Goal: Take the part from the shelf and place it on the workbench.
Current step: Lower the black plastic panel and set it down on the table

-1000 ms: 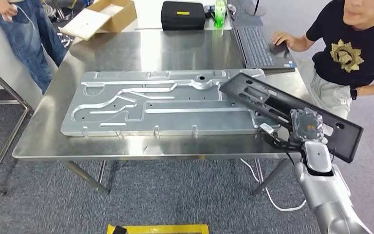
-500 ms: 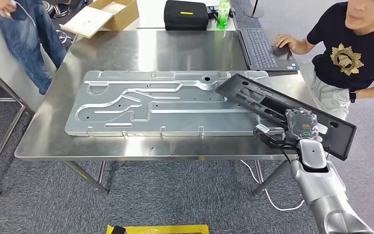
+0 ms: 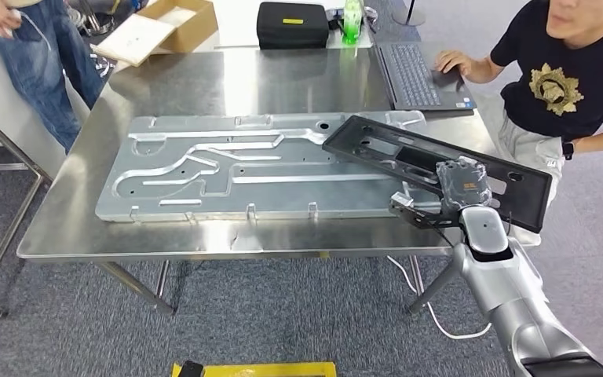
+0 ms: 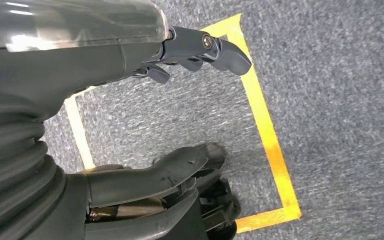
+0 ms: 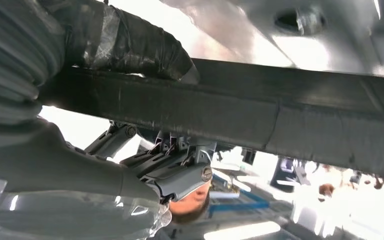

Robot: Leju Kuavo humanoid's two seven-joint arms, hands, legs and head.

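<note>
Left of frame: standing person [image 3: 35, 55] beside the steel workbench [image 3: 204, 86]; at centre, large aluminium plate [image 3: 235, 169] lying flat. Left hand [image 4: 190, 55] hanging over carpet, holding nothing, fingers loosely apart. Right of centre: black part [image 3: 408, 153] gripped by right hand [image 3: 432, 212], hovering tilted above plate's right end. Off the shelf already; lowering and release left. Compared with 1 s ago, carried further left, more over the bench.
</note>
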